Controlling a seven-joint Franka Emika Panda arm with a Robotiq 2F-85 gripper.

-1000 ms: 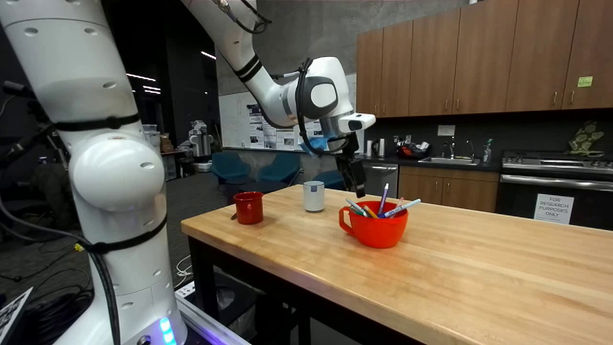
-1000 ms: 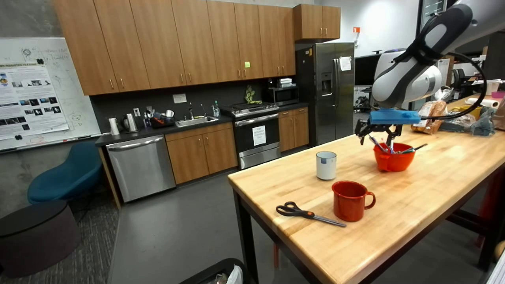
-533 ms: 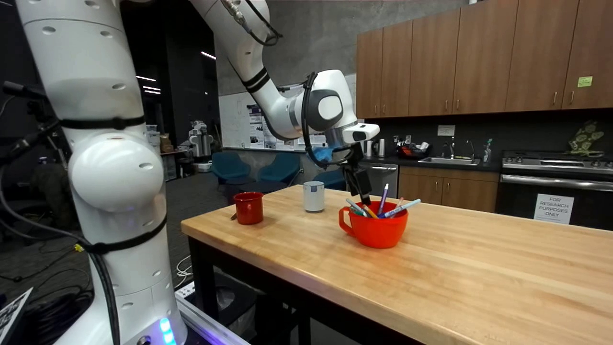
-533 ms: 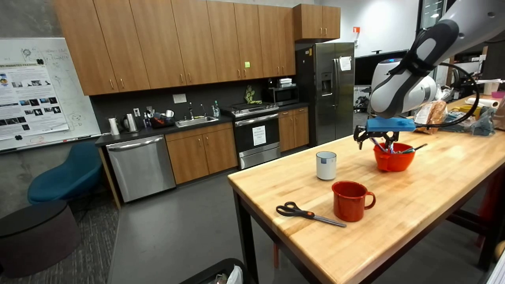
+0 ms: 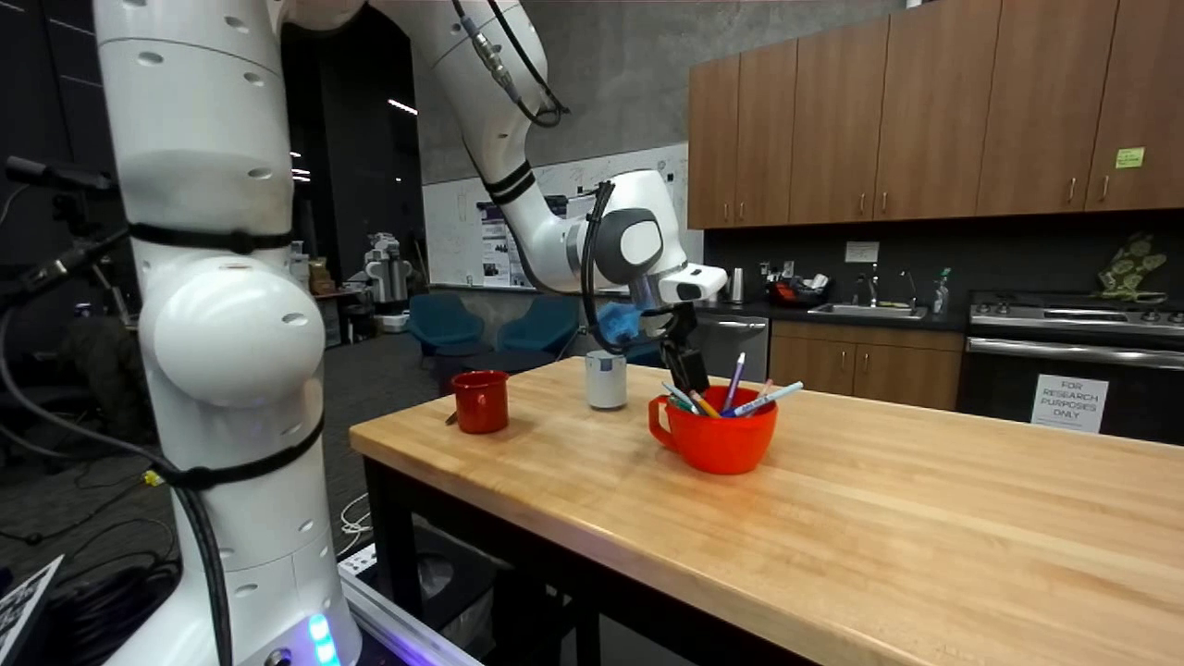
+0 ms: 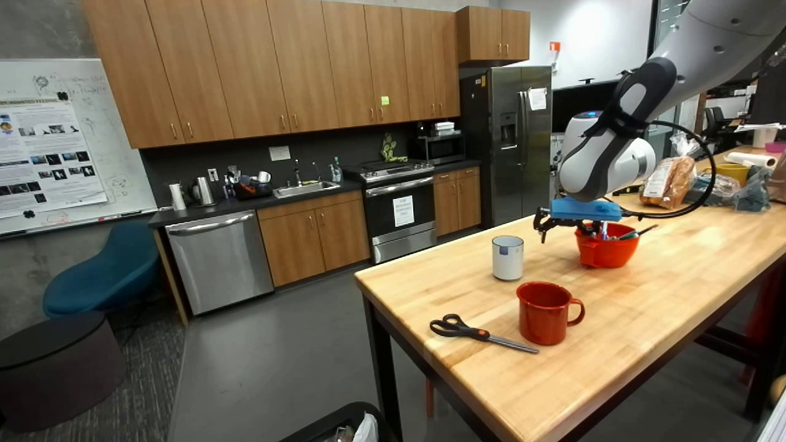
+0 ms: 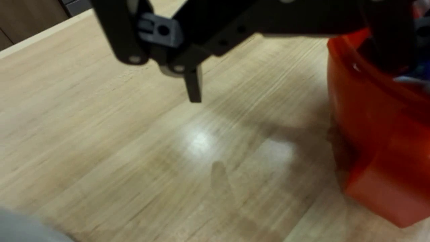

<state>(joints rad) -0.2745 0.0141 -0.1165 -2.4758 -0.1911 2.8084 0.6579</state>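
Observation:
A red-orange bowl-shaped cup (image 5: 720, 446) with a handle stands upright on the wooden table and holds several pens and markers. It also shows in an exterior view (image 6: 607, 253) and at the right of the wrist view (image 7: 379, 111). My gripper (image 6: 568, 236) is low over the cup with its jaws spread wide. In the wrist view, the gripper (image 7: 297, 82) straddles the cup's rim. One finger (image 7: 194, 85) hangs outside over the table, and the opposite finger (image 7: 391, 37) reaches inside the cup, its tip partly hidden. It appears to hold nothing.
A white mug (image 6: 508, 261), a dark red mug (image 6: 545, 313) and black-handled scissors (image 6: 466, 331) are on the table (image 6: 454, 282) near its end. A bread bag (image 6: 666, 184) and other bags are further along. The scissors are mostly hidden in an exterior view.
My gripper has come down and shifted over the cup's rim, one finger now inside. The cup with its pens has slid slightly toward the white mug. The jaws stay spread.

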